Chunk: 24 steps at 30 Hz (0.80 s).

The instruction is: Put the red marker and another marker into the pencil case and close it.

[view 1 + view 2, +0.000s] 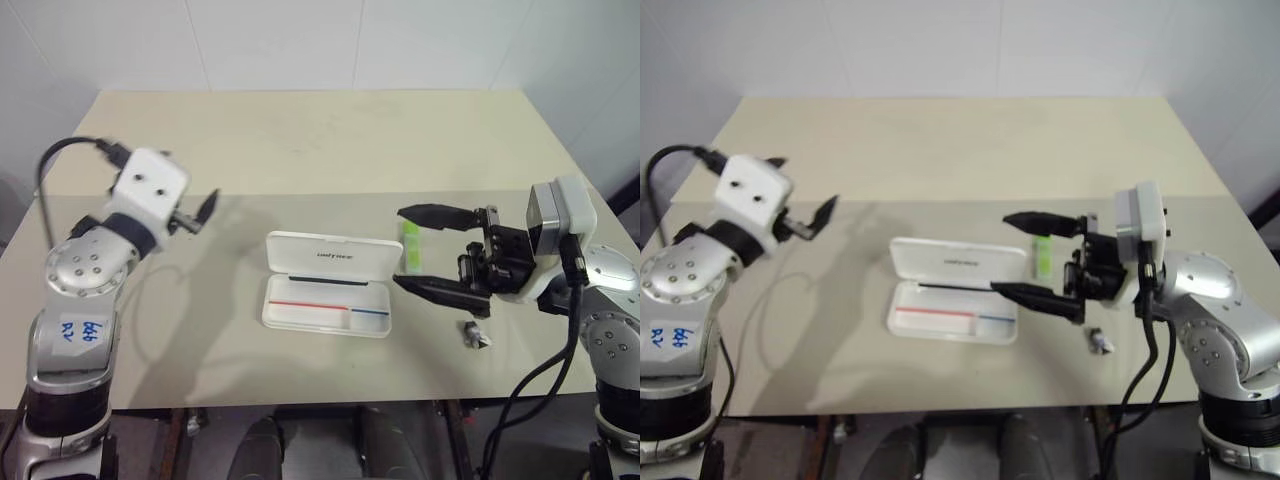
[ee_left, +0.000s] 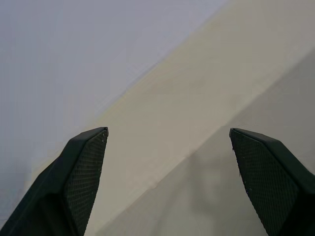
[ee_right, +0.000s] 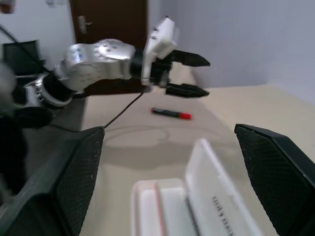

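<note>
Nothing packed yet! The case (image 1: 325,283) lies open and empty mid-table. Both grippers, left (image 1: 197,214) and right (image 1: 432,250), hover wide and empty. Highlighter (image 1: 410,243) waits beside the lid, red marker (image 3: 171,113) beyond the case near the left gripper.

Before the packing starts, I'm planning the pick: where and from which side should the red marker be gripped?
Mid-barrel of the red marker, from above, closing across its width: it lies flat on the table, slim and long, near the open left hand.
</note>
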Each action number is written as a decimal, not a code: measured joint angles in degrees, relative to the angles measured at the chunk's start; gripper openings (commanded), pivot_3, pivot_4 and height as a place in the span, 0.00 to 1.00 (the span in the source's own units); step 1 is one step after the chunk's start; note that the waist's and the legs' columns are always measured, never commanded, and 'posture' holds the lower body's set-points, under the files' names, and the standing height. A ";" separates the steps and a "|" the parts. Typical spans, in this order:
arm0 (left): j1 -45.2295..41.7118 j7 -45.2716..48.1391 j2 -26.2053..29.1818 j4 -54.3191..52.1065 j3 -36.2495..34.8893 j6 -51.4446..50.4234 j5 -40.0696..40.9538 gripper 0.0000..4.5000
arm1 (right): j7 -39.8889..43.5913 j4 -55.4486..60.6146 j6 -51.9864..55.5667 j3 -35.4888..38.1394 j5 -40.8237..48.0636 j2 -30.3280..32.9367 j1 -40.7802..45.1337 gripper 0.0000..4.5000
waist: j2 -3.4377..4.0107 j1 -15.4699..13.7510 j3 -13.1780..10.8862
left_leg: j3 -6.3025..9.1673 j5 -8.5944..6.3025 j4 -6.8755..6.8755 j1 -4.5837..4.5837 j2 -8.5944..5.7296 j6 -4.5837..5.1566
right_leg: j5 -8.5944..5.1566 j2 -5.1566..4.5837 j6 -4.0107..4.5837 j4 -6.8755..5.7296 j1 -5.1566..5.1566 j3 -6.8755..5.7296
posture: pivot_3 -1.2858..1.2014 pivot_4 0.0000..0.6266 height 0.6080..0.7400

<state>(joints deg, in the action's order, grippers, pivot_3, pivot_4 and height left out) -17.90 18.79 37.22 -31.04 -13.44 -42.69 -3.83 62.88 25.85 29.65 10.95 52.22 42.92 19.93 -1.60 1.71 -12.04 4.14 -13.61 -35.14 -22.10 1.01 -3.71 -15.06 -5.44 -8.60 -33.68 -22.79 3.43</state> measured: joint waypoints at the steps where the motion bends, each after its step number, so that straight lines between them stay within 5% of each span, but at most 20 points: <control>1: 3.09 -0.99 -0.08 -0.14 -0.85 -1.22 -1.16 0.93 | 1.80 -0.93 0.04 -0.04 -0.18 0.95 -0.86 1.00 | -0.02 -0.06 0.00 | 0.00 -0.03 0.00 -0.01 0.01 -0.02 | -0.03 0.00 0.01 -0.02 -0.01 -0.02 | 0.52 0.24 1.00; 11: 18.20 -7.77 -2.42 -4.68 -7.93 -7.82 -8.16 0.93 | 9.00 -7.95 -2.52 -1.80 -5.33 1.57 -2.22 1.00 | -0.13 -0.22 -0.04 | -0.01 -0.02 -0.04 -0.05 0.01 -0.05 | -0.49 -0.03 0.90 0.03 -0.04 -0.01 | 0.52 0.24 1.00; 24: 10.29 -6.63 -1.73 20.59 -21.65 3.96 0.98 0.93 | 8.70 -9.68 -4.53 -3.96 -8.36 -1.13 -0.34 1.00 | -0.20 -0.35 0.00 | -0.01 0.03 -0.08 -0.04 0.01 -0.08 | -0.45 -0.05 0.96 0.01 -0.04 -0.05 | 0.52 0.24 1.00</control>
<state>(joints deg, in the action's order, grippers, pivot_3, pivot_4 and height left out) -7.62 12.16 35.49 -10.45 -35.09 -38.73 -2.85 71.58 16.17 25.11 7.00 43.86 41.79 19.59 -1.80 1.37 -12.04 4.13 -13.58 -35.22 -22.13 1.02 -3.78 -15.51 -5.48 -7.64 -33.67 -22.83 3.38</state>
